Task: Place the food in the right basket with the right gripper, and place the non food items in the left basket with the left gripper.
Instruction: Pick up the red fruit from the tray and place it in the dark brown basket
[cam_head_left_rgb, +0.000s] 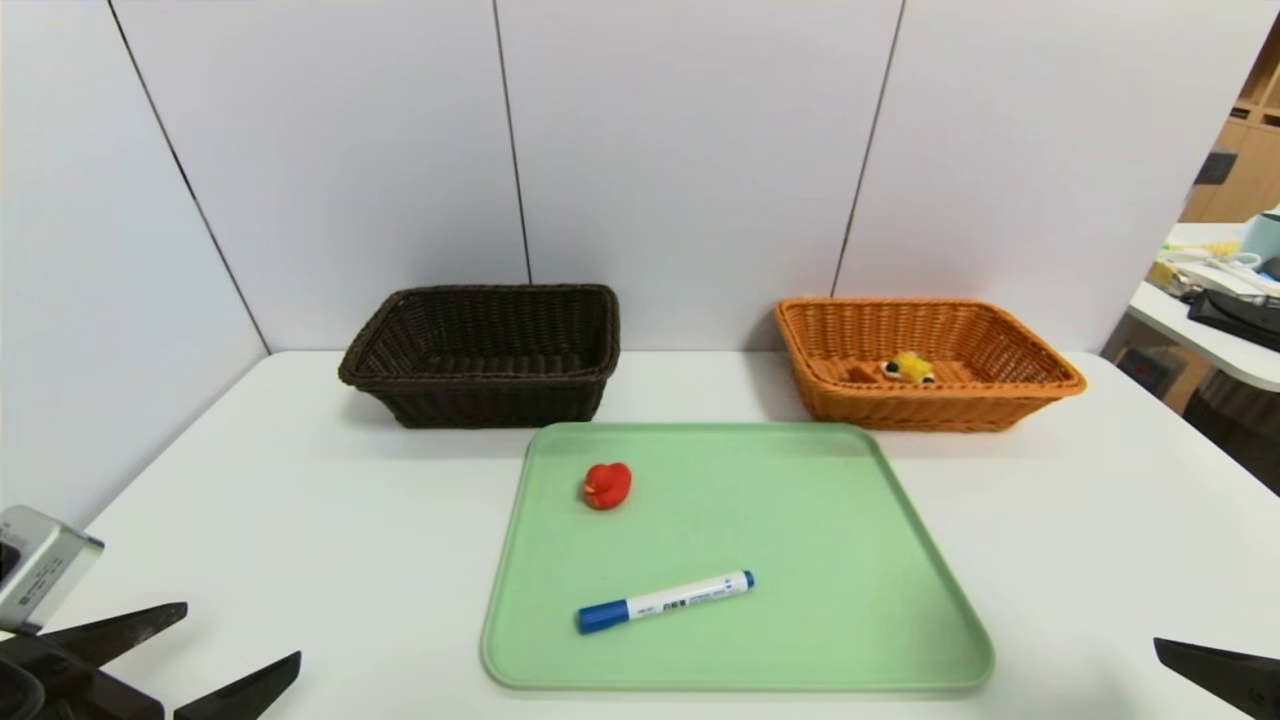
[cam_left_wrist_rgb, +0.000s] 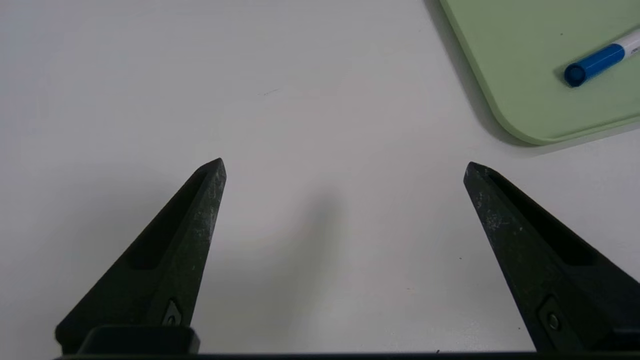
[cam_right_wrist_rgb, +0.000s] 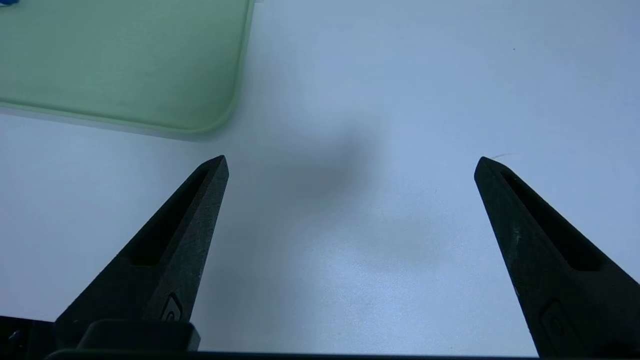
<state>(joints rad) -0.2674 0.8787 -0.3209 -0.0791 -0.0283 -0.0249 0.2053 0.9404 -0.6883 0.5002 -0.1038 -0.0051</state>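
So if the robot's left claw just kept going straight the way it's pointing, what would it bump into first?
Probably the bare white tabletop: the left gripper is open above it with nothing between its fingers. How far down the surface lies is hard to judge.

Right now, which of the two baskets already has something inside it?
The orange-tan basket, on the robot's right: a small yellow toy lies inside. The dark brown basket, on the robot's left, shows nothing inside.

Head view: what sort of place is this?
Probably a robot test bench: two robot claws over a white table, a tray with a toy duck and marker, and plain white panels behind.
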